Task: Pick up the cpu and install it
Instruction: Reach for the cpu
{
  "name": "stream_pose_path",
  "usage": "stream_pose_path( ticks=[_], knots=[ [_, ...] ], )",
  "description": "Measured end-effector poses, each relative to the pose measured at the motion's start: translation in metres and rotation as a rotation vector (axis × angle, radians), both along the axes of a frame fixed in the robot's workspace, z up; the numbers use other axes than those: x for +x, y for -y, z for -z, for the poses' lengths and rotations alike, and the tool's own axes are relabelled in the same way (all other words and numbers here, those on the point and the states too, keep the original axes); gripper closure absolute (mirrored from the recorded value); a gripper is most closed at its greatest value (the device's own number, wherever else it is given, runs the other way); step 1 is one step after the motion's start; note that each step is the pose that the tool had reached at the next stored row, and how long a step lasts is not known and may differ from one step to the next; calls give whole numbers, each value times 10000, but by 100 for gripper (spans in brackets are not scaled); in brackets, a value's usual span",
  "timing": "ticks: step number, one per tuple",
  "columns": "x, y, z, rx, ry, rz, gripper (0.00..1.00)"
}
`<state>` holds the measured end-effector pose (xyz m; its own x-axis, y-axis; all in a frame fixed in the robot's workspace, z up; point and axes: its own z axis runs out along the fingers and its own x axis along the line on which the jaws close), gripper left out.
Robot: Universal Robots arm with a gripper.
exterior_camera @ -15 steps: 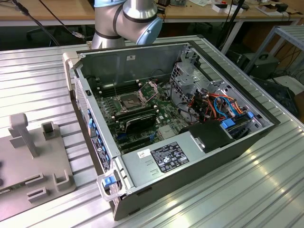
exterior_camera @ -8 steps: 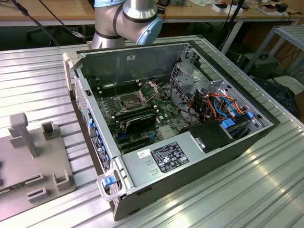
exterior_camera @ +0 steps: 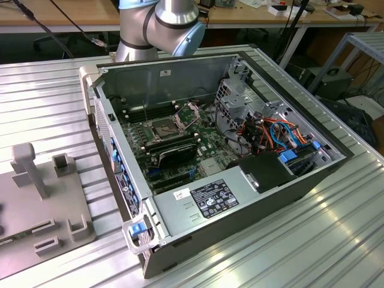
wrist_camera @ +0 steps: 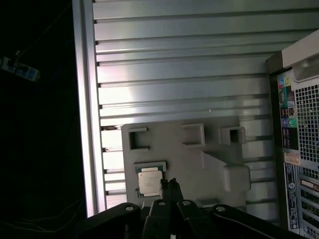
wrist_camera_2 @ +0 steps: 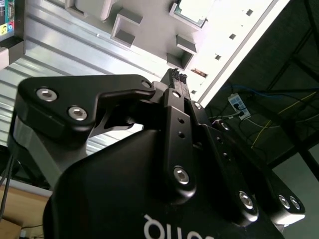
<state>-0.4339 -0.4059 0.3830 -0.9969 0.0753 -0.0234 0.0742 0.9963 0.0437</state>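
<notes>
Pick-up step being worked; nothing yet being carried. In recess of grey fixture plate (wrist_camera: 199, 159), cpu (wrist_camera: 148, 182) being held. Well above plate, hand (wrist_camera: 169, 186) being hovered, pressed together and empty, aimed just beside cpu. Next move judged as calling for hand being spread, centred over cpu.

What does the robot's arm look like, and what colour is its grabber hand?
The arm is made of thick, round, shiny silver-grey tubes with a light blue band at one joint. The gripper is black all over. It is built from chunky rounded bars joined by shiny silver screws, and it narrows to two thin fingers. Its wide black body carries white print.
</notes>
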Motion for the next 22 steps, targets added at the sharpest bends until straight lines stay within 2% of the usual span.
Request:
stream_pose_path(
  ticks=[6, 11, 17, 22],
  knots=[
    [-19, 21, 67, -34, -31, 0, 89],
    [-32, 32, 125, -85, -82, -2, 89],
    [-46, 38, 167, -141, -119, -1, 89],
    [-60, 40, 198, -236, -146, 0, 89]
  ],
)
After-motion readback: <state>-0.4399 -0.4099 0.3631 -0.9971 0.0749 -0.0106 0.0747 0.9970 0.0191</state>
